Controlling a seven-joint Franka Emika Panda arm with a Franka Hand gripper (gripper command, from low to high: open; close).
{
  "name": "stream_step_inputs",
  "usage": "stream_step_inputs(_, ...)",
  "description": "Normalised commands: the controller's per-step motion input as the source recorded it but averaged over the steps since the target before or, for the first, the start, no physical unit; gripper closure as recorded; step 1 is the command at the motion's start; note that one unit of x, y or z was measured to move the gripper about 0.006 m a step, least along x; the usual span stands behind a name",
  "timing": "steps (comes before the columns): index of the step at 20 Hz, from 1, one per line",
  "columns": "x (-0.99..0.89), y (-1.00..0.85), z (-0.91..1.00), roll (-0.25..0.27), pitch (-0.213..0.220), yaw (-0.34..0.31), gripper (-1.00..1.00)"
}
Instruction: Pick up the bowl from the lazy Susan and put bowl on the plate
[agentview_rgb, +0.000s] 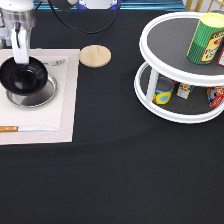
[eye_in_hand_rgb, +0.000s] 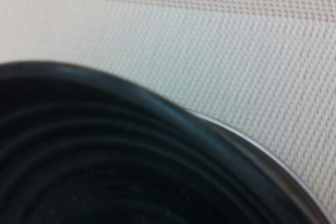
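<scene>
1. I have the hand (agentview_rgb: 21, 56) at the exterior view's top left, over the pale placemat (agentview_rgb: 67, 100). Its fingers are pinched on the far rim of the black bowl (agentview_rgb: 23, 76), so I read it as holding the bowl.

2. The bowl is off the lazy Susan (agentview_rgb: 172, 107), which stands well apart at the exterior view's right and carries a green can (agentview_rgb: 205, 39) and a red-and-white item on its upper tier and small tins on the lower one.

3. The bowl sits directly over the silver plate (agentview_rgb: 42, 97). It covers most of the plate, and only a crescent of shiny rim shows toward the exterior view's bottom and right.

4. In the wrist view the bowl's dark rim (eye_in_hand_rgb: 135, 150) fills most of the frame, with a thin bright edge of the plate (eye_in_hand_rgb: 255, 142) just beside it and the woven mat (eye_in_hand_rgb: 225, 60) beyond. I cannot tell whether the bowl touches the plate or hangs just above it.

5. My judgement: the pick and carry are done and the placing step is in hand. The bowl sits slightly off-centre toward the exterior view's top left, so it must be fully seated and steady before the grip gives way.

6. A wooden disc (agentview_rgb: 95, 55) lies near the mat, and a knife (agentview_rgb: 27, 129) lies along the mat's lower edge. Both are apart from the work.
</scene>
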Motion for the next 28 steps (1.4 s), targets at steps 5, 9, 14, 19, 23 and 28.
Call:
stream_step_inputs(5,0.28,0.24,-0.01,-0.053,0.078,-0.018,1.00)
stream_step_inputs(9,0.31,0.19,-0.24,-0.055,0.066,-0.010,1.00)
stream_step_inputs(14,0.05,0.00,-0.04,-0.008,0.079,-0.012,1.00)
stream_step_inputs(19,0.00,-0.12,0.18,-0.002,0.090,-0.023,-1.00)
stream_step_inputs(23,0.03,-0.07,0.24,-0.014,0.082,-0.036,-1.00)
stream_step_inputs(28,0.01,0.00,0.50,-0.016,0.068,-0.015,-1.00)
